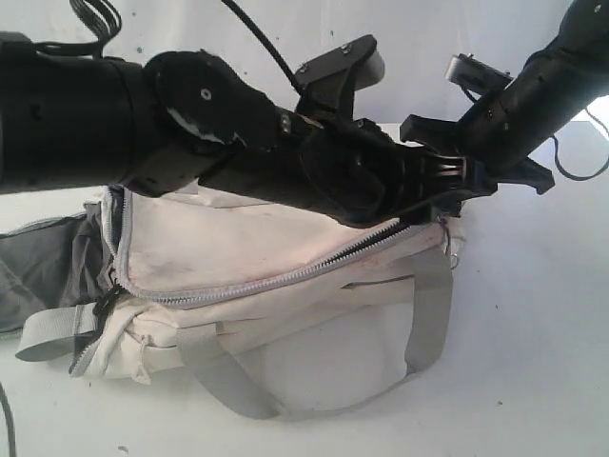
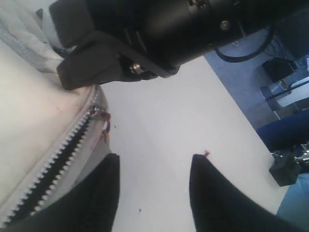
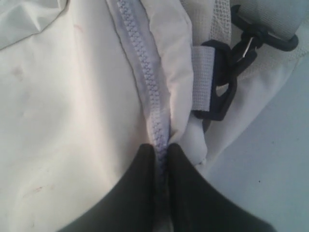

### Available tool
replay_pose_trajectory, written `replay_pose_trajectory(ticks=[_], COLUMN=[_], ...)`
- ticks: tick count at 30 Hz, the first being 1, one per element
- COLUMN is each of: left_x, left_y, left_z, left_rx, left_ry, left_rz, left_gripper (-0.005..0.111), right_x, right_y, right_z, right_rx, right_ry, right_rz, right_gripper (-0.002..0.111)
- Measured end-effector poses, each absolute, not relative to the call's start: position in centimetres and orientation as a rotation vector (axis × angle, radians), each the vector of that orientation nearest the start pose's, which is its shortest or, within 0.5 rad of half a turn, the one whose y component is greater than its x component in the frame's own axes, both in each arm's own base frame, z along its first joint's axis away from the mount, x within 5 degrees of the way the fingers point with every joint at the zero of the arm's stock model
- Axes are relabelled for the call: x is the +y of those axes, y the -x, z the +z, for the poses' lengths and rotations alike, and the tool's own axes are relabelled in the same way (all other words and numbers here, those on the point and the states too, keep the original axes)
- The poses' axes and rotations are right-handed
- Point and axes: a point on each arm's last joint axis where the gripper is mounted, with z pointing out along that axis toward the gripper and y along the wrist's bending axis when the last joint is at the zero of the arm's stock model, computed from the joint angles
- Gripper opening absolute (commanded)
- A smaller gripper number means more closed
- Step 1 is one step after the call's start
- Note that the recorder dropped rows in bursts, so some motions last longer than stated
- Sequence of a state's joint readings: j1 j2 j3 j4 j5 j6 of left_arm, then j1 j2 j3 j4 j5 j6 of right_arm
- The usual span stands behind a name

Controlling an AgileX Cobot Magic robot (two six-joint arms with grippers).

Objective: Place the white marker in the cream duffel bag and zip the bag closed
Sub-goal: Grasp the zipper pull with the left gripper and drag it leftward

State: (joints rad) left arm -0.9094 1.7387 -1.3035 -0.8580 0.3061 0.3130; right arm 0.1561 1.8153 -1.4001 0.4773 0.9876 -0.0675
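Fingers (image 3: 140, 193) of the right gripper (image 3: 161, 149) pinch the cream duffel bag's (image 3: 72, 121) zipper (image 3: 145, 82).

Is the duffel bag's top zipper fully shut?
Partly open: the zipper is closed along its left stretch, but a dark gap shows toward the right end.

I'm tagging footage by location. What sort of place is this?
Probably a robotics lab or workshop: a plain white table holds the bag, with blue floor, trailing cables and dark equipment beyond it.
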Motion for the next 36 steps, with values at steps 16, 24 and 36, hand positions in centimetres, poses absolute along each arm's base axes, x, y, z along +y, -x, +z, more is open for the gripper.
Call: replay_pose_trajectory(ticks=[16, 24, 36], left_x=[-36.2, -36.4, -37.2], left_y=[-23.1, -24.9, -25.9], left_z=[23.1, 22.6, 23.3], left_rx=[2.473, 2.454, 2.408], left_ry=[-0.480, -0.360, -0.385], left_rz=[-1.131, -1.117, -1.143], left_gripper=[0.052, 0.052, 0.052], right_x=[9.3, 9.3, 9.4], right_y=[-36.4, -36.2, -36.0], right_z=[24.7, 24.7, 24.7], right_rx=[2.867, 2.885, 2.889], right_ry=[0.021, 0.027, 0.081], right_rz=[0.645, 0.653, 0.662], right_gripper=[0.000, 0.000, 0.000])
